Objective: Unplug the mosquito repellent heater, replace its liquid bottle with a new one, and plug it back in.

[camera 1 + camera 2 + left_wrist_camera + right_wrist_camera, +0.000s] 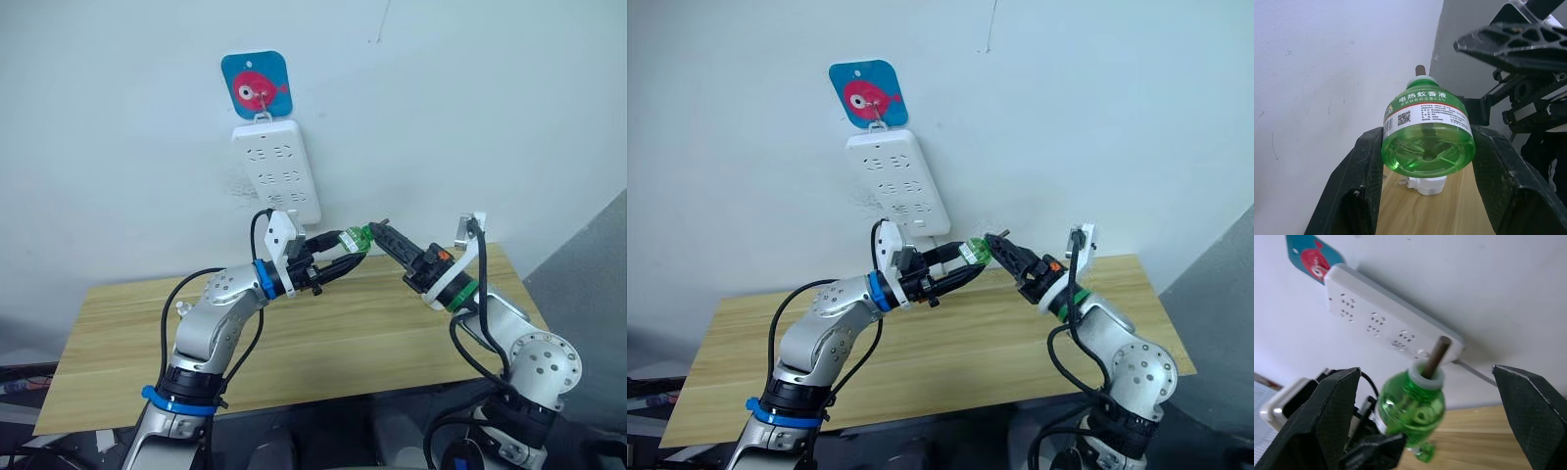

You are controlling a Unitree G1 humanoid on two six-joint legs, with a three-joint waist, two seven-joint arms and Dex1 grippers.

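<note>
The left gripper (1426, 196) is clamped on the green liquid bottle (1426, 137), wick toward the wide-apart right gripper (1426, 396), probably for handover, while the mosquito repellent heater (1425, 186) lies on the table (323, 343) below.

Both arms were silver-grey metal with rounded joint housings and black cables looping loosely alongside them. The left arm carried a blue band at its wrist and a second blue band low by the shoulder; the right arm wore a green band at its wrist. A white bracket sat on each wrist. The left claw (345, 257) and the right claw (380, 233) each had two black fingers (1359, 186) with a fine textured surface.
</note>
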